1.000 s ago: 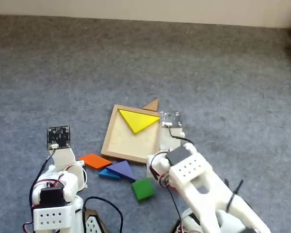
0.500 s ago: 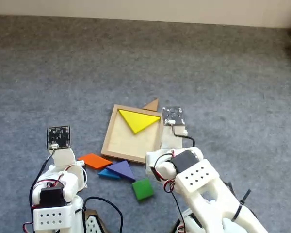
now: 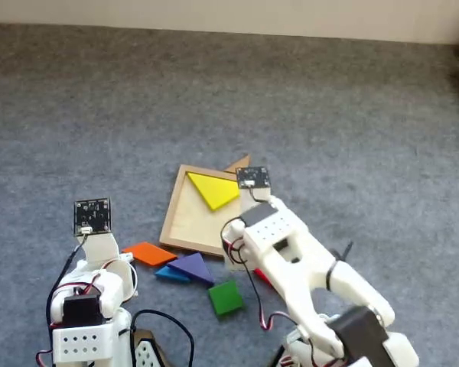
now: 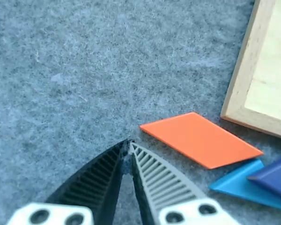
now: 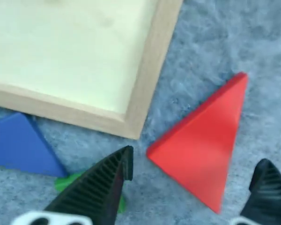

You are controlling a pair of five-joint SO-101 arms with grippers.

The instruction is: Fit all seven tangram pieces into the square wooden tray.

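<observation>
**While the right hand spreads over the red triangle, one piece lies in the tray**

Where the grey table (image 3: 329,115) carries the square wooden tray (image 3: 170,206), only the yellow triangle (image 3: 213,189) lies inside it, tucked into a far corner. The right hand (image 5: 195,161) is spread wide and grips nothing. In its wrist view the red triangle (image 5: 203,140) lies between the two fingers, flat on the table, just outside a corner of the tray. The left hand (image 4: 129,147) is pressed together and empty, its tips near the pointed end of the orange parallelogram (image 4: 199,139). This piece lies just beside the tray's near edge. Next to it a light blue triangle (image 3: 170,273) is partly covered by a dark blue triangle (image 3: 191,265). The green square (image 3: 226,297) sits a little nearer the arms. A brown triangle (image 3: 239,163) rests against the tray's far side.
</observation>
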